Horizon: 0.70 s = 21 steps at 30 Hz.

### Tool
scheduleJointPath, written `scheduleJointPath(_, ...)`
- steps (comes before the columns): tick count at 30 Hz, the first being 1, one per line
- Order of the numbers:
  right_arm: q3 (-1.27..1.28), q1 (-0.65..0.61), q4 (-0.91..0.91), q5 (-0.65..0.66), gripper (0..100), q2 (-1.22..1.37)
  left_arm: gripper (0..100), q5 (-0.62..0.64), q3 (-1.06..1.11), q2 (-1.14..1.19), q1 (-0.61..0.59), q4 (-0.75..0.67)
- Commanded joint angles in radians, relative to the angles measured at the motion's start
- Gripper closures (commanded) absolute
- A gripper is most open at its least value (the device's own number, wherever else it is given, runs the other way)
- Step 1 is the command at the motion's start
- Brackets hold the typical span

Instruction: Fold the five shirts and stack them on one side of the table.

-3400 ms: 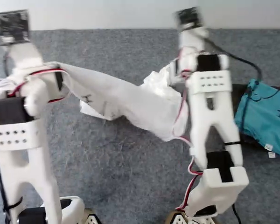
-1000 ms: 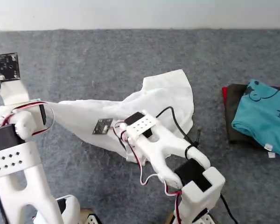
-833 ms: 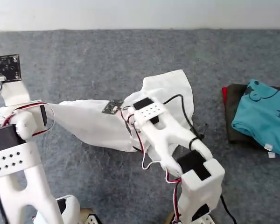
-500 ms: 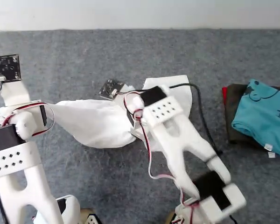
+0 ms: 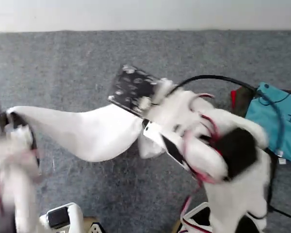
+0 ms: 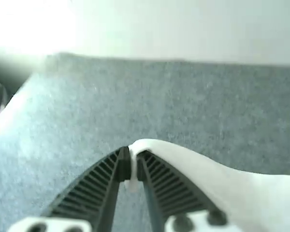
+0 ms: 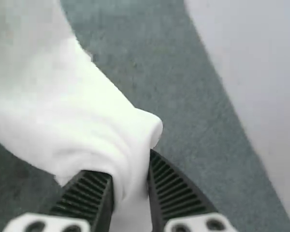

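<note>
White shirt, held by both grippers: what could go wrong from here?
1. The left gripper pinches only a thin edge of the shirt; a harder pull might slip it out.
2. The right gripper holds a thick bunch, so the fold may come out uneven.
3. The right arm and its cable sit close to the folded teal shirt and could knock it.

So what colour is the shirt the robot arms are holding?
The shirt is white. It shows best in the high view.
</note>
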Motion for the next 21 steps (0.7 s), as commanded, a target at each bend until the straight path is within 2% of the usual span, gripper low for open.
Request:
scheduleJointPath(1,-0.135,-0.01,0.041,-0.048,99.1,0.019,99,0.012,-0.11,-0.15,-0.003,-0.005)
scheduleJointPath(3,-0.15,-0.004,0.035,-0.048,99.1,0.094,98,0.014,-0.099,-0.146,0.0,-0.049)
scheduleJointPath(7,-0.149,0.068,-0.054,-0.015,99.1,0.357,98,0.018,0.108,-0.003,0.003,-0.233)
scheduleJointPath(11,-0.153,0.174,-0.205,0.086,99.1,0.7,99,0.02,0.378,0.255,0.026,-0.617)
scheduleJointPath(15,-0.213,0.252,-0.309,0.155,99.0,1.044,99,0.02,0.478,0.594,0.072,-0.97)
scheduleJointPath(17,-0.333,0.289,-0.321,0.115,98.6,1.188,99,0.055,0.427,0.789,0.074,-1.071)
scheduleJointPath(19,-0.508,0.326,-0.311,-0.008,95.4,1.308,99,0.173,0.314,0.973,0.049,-1.091)
scheduleJointPath(21,-0.694,0.361,-0.275,-0.189,83.5,1.395,99,0.276,0.163,1.126,0.035,-1.034)
